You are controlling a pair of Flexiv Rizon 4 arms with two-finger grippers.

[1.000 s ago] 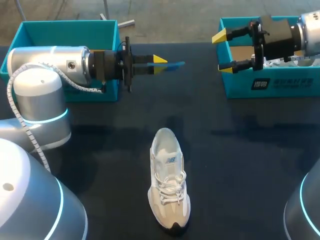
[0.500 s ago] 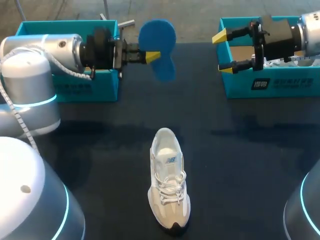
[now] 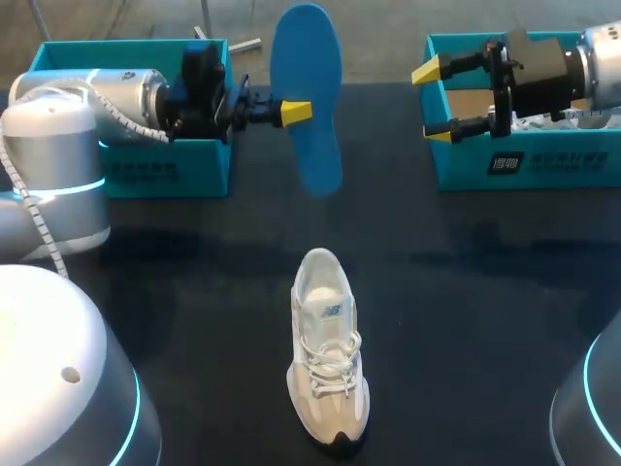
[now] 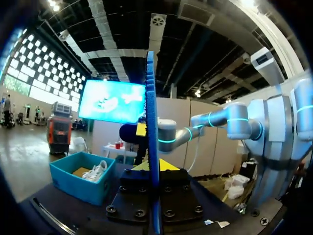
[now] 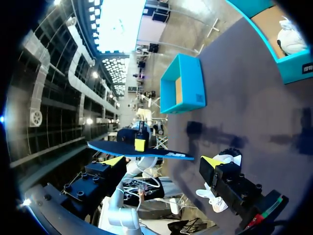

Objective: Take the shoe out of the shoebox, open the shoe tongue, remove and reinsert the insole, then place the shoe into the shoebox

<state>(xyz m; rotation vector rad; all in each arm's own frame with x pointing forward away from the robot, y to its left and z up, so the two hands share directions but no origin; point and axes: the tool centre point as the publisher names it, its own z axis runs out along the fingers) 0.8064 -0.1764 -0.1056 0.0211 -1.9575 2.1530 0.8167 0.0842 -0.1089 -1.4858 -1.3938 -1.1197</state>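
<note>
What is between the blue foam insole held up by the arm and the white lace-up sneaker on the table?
Nothing: in the head view only bare black tabletop separates the blue foam insole from the white lace-up sneaker.

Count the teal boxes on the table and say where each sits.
2. One open teal cardboard box sits at the table's far left corner. The second teal box sits at the far right corner, with something white inside and the right gripper at its left end.

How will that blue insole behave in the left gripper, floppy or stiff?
Probably fairly stiff: the insole looks straight edge-on though the left gripper pinches only one edge. Likely light, being so thin. It might pivot in that narrow pinch.
</note>
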